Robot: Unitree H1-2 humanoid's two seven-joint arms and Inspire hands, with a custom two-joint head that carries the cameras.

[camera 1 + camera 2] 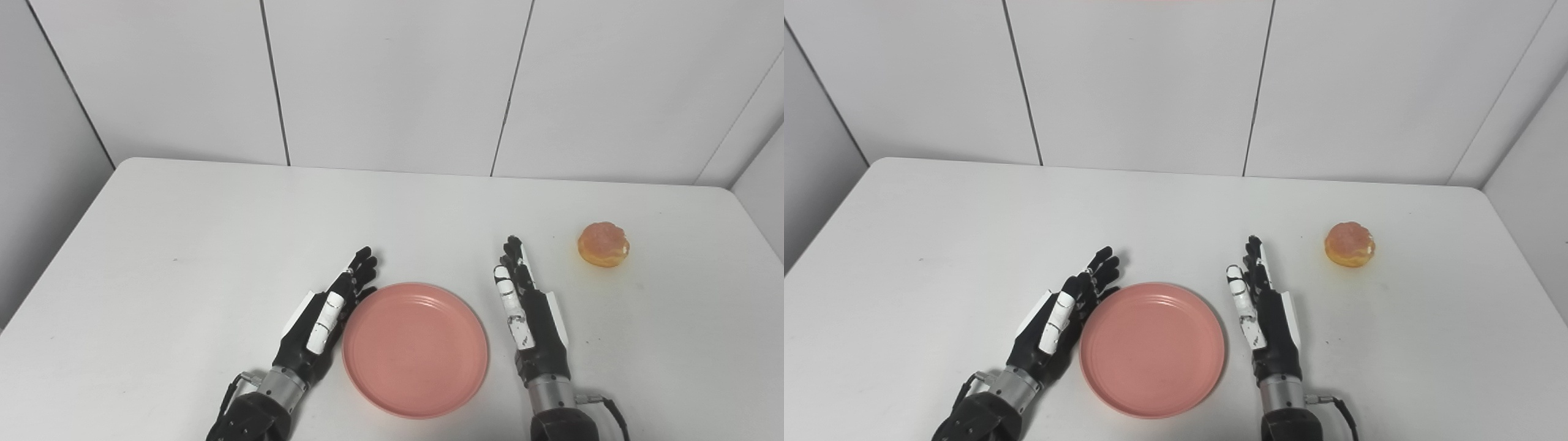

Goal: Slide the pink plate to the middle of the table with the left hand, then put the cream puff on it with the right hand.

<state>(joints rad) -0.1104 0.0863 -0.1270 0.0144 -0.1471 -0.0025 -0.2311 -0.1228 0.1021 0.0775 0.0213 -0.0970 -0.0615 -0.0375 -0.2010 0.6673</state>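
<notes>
The pink plate (414, 349) lies flat on the white table (184, 245), near the front edge and about midway across. It holds nothing. My left hand (327, 318) rests open on the table with its fingers against the plate's left rim. My right hand (527, 312) stands open on its edge just right of the plate, a small gap apart, fingers pointing away from me. The cream puff (604, 244), round and golden with a glazed top, sits on the table to the right and beyond my right hand. It also shows in the right eye view (1350, 244).
White wall panels (392, 86) stand close behind the table's far edge. The table's right edge runs a little beyond the cream puff. Bare table top stretches to the left and behind the plate.
</notes>
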